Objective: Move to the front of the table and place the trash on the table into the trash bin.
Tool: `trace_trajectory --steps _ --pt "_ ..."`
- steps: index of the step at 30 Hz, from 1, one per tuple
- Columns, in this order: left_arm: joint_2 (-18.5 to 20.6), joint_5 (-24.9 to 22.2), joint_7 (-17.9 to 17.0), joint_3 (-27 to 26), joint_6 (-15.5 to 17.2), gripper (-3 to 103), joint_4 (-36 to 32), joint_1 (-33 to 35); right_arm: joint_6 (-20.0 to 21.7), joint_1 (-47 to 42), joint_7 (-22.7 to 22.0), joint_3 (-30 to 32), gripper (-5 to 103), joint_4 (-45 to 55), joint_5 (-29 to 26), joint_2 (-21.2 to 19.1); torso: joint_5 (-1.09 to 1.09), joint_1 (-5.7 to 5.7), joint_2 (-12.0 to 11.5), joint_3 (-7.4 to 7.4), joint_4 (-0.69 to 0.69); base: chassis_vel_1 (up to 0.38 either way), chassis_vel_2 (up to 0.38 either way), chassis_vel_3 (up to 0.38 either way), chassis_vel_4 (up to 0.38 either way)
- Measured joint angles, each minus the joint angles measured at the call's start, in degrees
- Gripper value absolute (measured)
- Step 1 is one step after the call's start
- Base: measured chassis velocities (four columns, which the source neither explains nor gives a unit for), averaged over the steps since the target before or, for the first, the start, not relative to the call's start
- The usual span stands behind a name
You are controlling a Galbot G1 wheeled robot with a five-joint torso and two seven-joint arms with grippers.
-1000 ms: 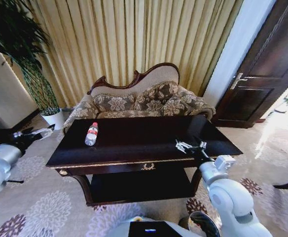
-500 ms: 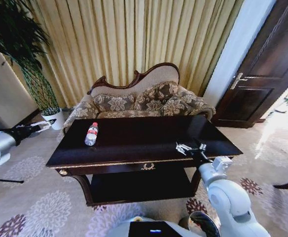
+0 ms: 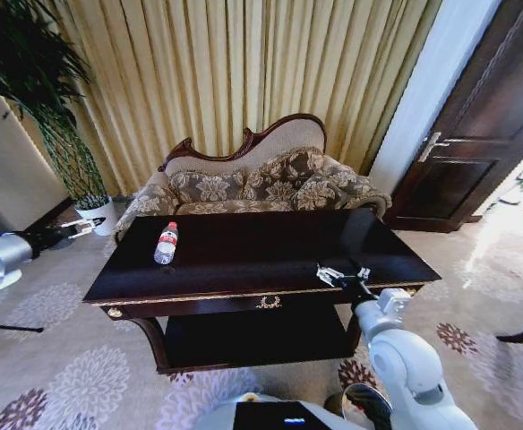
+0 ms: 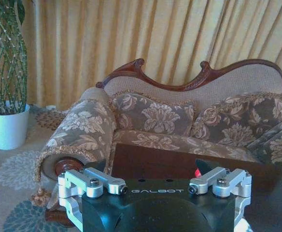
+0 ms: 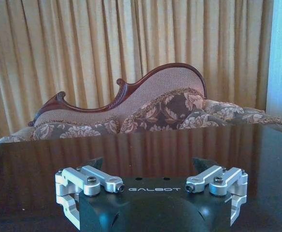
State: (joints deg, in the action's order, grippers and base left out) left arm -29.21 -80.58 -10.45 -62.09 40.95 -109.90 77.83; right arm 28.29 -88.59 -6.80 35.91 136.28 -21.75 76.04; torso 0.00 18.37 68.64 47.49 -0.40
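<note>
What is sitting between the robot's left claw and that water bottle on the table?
Nothing visible. The left end effector hangs beside the table's left end, and only bare dark tabletop separates it from the bottle, which lies near that end.

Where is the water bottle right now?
In the head view, the bottle lies on the table near its left end, in front of the sofa.

Sofa [image 3: 261,184]; drapes [image 3: 244,72] (gold); carpet [image 3: 64,385]
</note>
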Motion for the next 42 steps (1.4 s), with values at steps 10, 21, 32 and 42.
trace_trajectory --steps 10,21,32,42 --pt "-5.66 7.07 -1.87 2.14 -0.08 100 -5.6 -0.87 -0.09 0.28 0.0 0.39 100 -0.02 -0.14 -0.7 0.01 -0.01 0.0 0.0 0.03 0.0 0.0 0.0 0.0" --pt "-12.6 15.14 -5.48 5.29 -0.13 100 -11.32 -1.12 -0.09 0.61 0.0 1.1 100 0.37 -2.08 -2.84 0.01 -0.01 0.0 0.0 0.02 0.0 0.0 0.0 0.0" --pt "-2.22 7.91 -10.5 1.02 -0.14 100 -12.19 -0.48 0.2 1.79 0.0 0.86 100 0.35 -3.99 -4.23 0.02 -0.01 0.0 0.0 0.03 0.0 0.0 0.0 0.0" --pt "3.89 -0.45 -14.21 -1.87 -0.14 100 -14.29 -0.21 2.38 2.0 0.0 5.16 100 5.03 -11.48 -10.13 0.01 -0.01 0.0 0.0 0.02 0.0 0.0 0.0 0.0"
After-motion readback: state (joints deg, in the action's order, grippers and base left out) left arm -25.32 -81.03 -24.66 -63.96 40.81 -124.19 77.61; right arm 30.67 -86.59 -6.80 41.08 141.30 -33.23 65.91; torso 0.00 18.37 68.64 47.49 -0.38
